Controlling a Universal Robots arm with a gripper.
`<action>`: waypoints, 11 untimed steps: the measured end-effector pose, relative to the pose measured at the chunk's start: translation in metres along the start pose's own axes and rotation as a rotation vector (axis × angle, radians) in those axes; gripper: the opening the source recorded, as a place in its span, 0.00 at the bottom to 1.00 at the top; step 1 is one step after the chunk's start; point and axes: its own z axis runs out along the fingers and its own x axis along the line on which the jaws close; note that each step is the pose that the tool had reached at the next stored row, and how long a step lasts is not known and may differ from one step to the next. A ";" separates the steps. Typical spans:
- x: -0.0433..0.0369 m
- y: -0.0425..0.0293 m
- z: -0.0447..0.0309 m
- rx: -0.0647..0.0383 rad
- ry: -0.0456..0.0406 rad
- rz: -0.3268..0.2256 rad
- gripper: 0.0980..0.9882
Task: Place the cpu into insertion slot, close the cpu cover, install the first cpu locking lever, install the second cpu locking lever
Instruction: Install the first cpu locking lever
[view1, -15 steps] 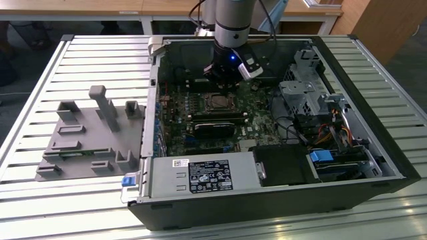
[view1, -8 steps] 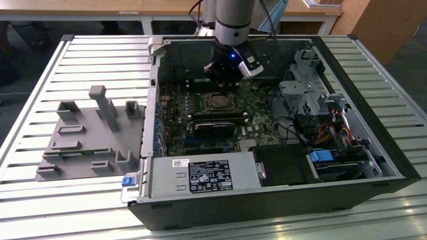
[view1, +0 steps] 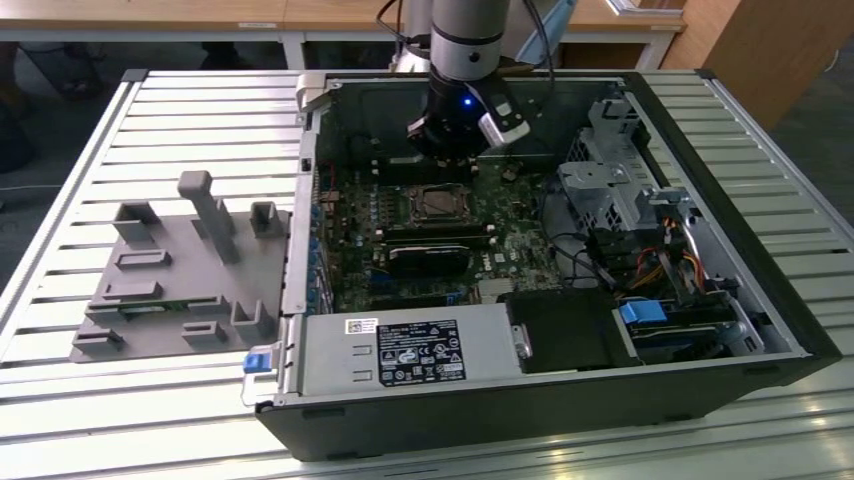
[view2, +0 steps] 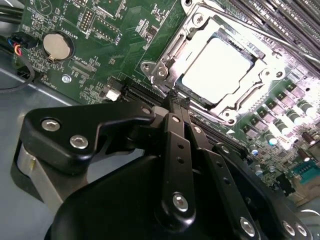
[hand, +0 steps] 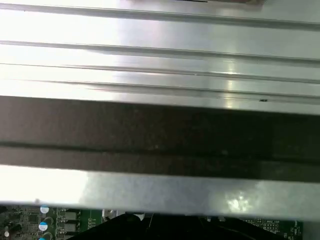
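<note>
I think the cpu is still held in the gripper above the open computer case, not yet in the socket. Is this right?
Not quite. In the second wrist view the cpu already lies in the insertion slot, with the cpu cover framing it. The gripper is indeed above the open computer case.

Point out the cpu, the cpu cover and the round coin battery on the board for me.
cpu (view2: 217, 70), second wrist view, middle of its pale metal top.
cpu cover (view2: 167, 55), second wrist view, silvery frame edge beside the chip.
coin battery (view2: 56, 45), second wrist view, centre of its round face.
</note>
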 end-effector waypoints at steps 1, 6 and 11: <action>0.0000 -0.0005 -0.0001 0.000 0.0001 0.000 0.01; 0.0001 -0.0036 -0.0003 0.000 0.0001 0.000 0.01; 0.0001 -0.0058 -0.0004 0.000 0.0001 0.000 0.01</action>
